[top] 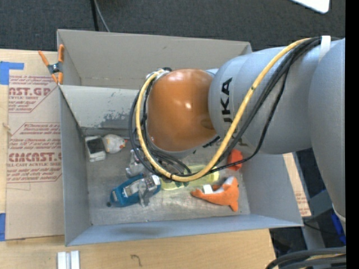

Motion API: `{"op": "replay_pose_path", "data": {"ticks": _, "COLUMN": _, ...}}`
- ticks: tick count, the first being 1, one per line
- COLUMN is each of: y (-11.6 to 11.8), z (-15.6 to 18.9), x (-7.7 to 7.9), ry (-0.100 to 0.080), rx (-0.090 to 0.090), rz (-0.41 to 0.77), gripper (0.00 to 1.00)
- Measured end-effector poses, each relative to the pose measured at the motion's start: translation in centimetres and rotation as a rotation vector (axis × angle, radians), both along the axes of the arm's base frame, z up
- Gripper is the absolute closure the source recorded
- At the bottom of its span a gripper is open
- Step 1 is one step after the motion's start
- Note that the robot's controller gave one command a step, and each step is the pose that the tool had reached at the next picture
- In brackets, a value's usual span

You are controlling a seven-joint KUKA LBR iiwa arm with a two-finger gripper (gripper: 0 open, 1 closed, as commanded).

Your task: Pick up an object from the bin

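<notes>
The blue object (pixel 124 195) is a small, lumpy item with lighter grey parts on it. It lies flat on the floor of the bin (pixel 76 167), towards 7 o'clock from the floor's centre and near the front wall.

The gripper (pixel 145 187) is down at floor level, at the 3 o'clock end of the blue object and touching or nearly touching it. It cannot be told whether the gripper is open or closed, or whether it has the blue object in its grasp.

Other items, referenced from the gripper:
- At 3 o'clock, just beside it: a pale yellow-green strip (pixel 193 179), partly under the arm's cables (pixel 168 170).
- At 3 to 4 o'clock, farther out: an orange object (pixel 223 196) with a white patch, lying near the front wall.
- At 2 o'clock: a red-orange piece (pixel 236 159), partly hidden by the arm (pixel 269 100).
- At 10 o'clock: a white and orange object (pixel 115 143).
- Just beside that one, on its 9 o'clock side: a grey and white block (pixel 94 148); both are close to the back of the floor.

Above the gripper, a rounded orange cover (pixel 179 108) sits on the wrist, ringed by yellow and black cables.
</notes>
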State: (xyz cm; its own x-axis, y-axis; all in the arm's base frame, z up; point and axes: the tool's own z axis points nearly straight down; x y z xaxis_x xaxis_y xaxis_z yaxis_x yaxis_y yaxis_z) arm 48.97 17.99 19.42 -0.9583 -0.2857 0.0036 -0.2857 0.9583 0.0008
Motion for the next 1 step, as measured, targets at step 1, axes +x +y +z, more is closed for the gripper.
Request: {"op": "replay_pose_path", "data": {"ticks": 1, "y": 0.17, "z": 5.01, "x": 1.67, "ry": 0.004, "rx": -0.002, "rz": 0.047, "gripper": 1.00}}
